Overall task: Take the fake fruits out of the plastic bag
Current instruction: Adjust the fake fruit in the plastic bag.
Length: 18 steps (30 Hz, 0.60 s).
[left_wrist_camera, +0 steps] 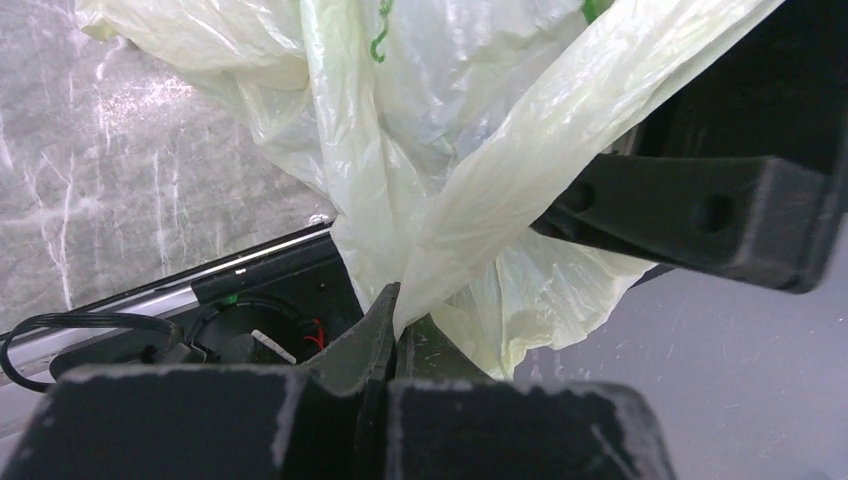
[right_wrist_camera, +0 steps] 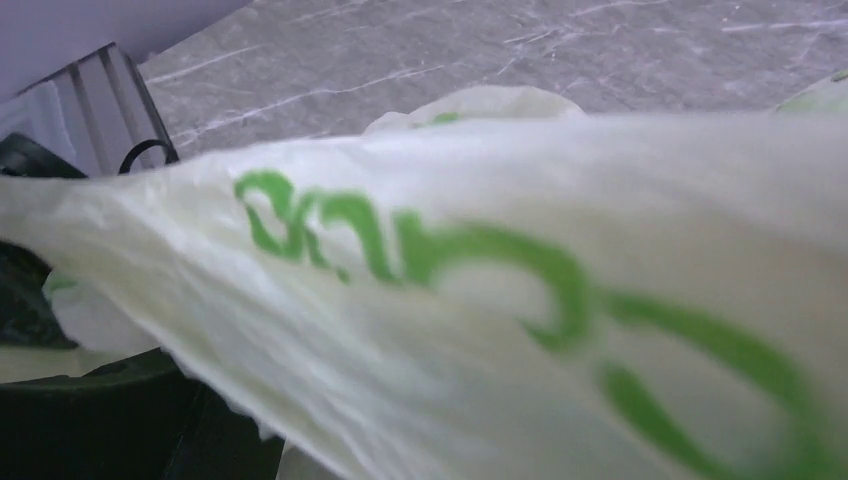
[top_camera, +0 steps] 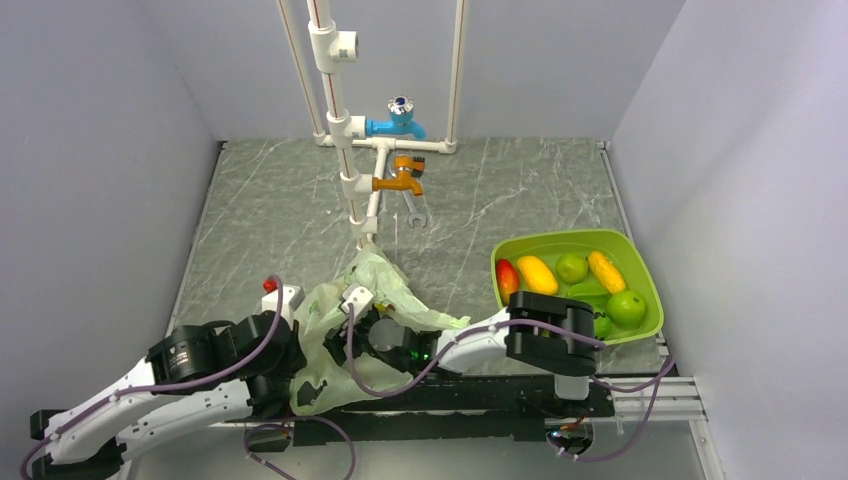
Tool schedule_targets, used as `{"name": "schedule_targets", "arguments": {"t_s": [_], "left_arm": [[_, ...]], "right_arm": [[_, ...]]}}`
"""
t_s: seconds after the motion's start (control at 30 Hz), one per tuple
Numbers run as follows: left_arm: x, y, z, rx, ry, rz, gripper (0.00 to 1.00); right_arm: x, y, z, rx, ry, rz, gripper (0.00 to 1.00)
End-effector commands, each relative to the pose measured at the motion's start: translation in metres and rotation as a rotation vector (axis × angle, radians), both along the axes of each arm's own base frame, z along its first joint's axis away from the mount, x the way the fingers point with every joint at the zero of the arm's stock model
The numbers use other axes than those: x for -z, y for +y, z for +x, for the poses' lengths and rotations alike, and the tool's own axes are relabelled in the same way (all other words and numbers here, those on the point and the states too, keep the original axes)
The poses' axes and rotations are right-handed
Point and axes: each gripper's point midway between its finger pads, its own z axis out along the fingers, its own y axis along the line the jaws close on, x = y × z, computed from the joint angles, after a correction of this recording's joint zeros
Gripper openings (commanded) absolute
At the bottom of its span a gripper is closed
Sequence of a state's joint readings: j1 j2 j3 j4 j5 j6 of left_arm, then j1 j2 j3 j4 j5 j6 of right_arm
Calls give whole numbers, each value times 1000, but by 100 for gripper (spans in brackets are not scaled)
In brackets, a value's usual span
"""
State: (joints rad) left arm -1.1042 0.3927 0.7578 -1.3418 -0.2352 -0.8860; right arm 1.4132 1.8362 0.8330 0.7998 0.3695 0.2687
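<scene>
The pale green plastic bag [top_camera: 345,305] lies crumpled at the near middle of the table, between the two arms. My left gripper [top_camera: 300,372] is shut on a fold of its film; in the left wrist view the fingertips [left_wrist_camera: 385,318] pinch the film [left_wrist_camera: 480,190], which stretches up and away. My right gripper [top_camera: 378,335] is buried in the bag's folds. In the right wrist view the bag film with green print [right_wrist_camera: 480,300] covers my fingers. Several fake fruits, among them a red one [top_camera: 507,278], a yellow one [top_camera: 537,273] and a green one [top_camera: 627,307], lie in the tray. A bit of yellow fruit shows in the bag.
The lime-green tray [top_camera: 640,262] sits at the right, beside the right arm's elbow [top_camera: 550,330]. A white pipe rig [top_camera: 345,150] with a blue tap [top_camera: 398,122] and an orange tap [top_camera: 400,180] stands at the back. A wrench [top_camera: 417,212] lies beneath it. Grey walls enclose three sides.
</scene>
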Motion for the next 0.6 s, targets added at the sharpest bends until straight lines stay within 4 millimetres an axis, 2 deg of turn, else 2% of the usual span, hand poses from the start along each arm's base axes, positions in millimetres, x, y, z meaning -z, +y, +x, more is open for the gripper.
{"name": "schedule_targets", "arguments": {"t_s": [0.0,0.17,0.37,0.57], "left_arm": [[-11,-11,8,5,-33,-24,0],[-12,-13,9,19,-35,-9,0],[-16,-10,10,0,-63,-60,0],[-19,-6,11,-26,-82,-97,0]], "right_arm": [[-2,15,11,27,-59,-4,78],[13,29,19,26,-81,-56,83],[45,41,11,-61,-79,-122,84],[63,32,12,-42,-48,-163,78]]}}
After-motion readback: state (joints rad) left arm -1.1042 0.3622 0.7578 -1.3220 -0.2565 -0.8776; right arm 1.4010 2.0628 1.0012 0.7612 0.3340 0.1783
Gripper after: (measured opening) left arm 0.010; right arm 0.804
